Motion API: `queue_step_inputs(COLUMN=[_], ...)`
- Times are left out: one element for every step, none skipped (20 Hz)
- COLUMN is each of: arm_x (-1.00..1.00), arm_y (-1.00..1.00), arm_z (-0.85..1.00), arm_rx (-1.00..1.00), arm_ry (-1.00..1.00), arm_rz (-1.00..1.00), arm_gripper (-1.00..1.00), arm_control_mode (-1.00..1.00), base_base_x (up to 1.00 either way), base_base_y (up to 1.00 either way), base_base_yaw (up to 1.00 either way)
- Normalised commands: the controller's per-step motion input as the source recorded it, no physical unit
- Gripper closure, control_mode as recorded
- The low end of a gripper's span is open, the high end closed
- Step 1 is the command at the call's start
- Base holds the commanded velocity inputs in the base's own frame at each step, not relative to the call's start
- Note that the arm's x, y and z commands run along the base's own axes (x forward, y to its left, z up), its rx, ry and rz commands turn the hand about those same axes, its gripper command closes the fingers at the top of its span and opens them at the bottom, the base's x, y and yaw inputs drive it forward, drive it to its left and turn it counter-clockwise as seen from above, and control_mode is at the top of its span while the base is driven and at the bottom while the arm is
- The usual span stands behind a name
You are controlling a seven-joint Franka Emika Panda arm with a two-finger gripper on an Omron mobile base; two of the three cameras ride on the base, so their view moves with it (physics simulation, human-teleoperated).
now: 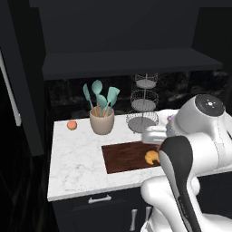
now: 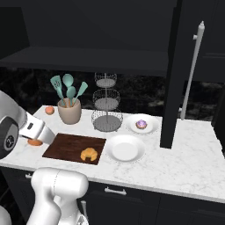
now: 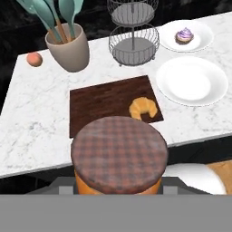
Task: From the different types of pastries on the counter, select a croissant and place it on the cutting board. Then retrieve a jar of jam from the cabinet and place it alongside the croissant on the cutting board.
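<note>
Spanning dark cabinetry, white marble counter [image 2: 184, 154] gleams.

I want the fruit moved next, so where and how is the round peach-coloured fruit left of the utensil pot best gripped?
Probably from straight above, jaws closing across the middle of the fruit. It is a small ball sitting alone on the counter. The utensil pot stands close on one side, so place the fingers clear of it.
</note>
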Motion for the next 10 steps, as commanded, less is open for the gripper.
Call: queue_step_inputs(arm_x=[0.09,0.05,0.03,0.04,0.0,0.0,0.0,0.0,0.01,0.0], arm_y=[0.0,0.0,0.0,0.0,0.0,0.0,0.0,0.0,0.0,0.0], arm_z=[-0.46,-0.46,-0.5,-0.52,-0.53,-0.52,-0.51,-0.48,-0.51,-0.53], arm_rx=[-0.05,-0.06,-0.07,-0.08,-0.08,-0.06,-0.05,-0.07,-0.05,-0.05], arm_ry=[-0.17,-0.19,-0.22,-0.22,-0.23,-0.2,-0.19,-0.23,-0.2,-0.22], arm_rz=[0.05,0.05,0.05,0.05,0.05,0.05,0.04,0.05,0.05,0.05], arm_gripper=[1.0,1.0,1.0,1.0,1.0,1.0,1.0,1.0,1.0,1.0], arm_control_mode=[-1.0,-1.0,-1.0,-1.0,-1.0,-1.0,-1.0,-1.0,-1.0,-1.0], base_base_x=[0.0,0.0,0.0,0.0,0.0,0.0,0.0,0.0,0.0,0.0], base_base_y=[0.0,0.0,0.0,0.0,0.0,0.0,0.0,0.0,0.0,0.0], base_base_yaw=[0.0,0.0,0.0,0.0,0.0,0.0,0.0,0.0,0.0,0.0])
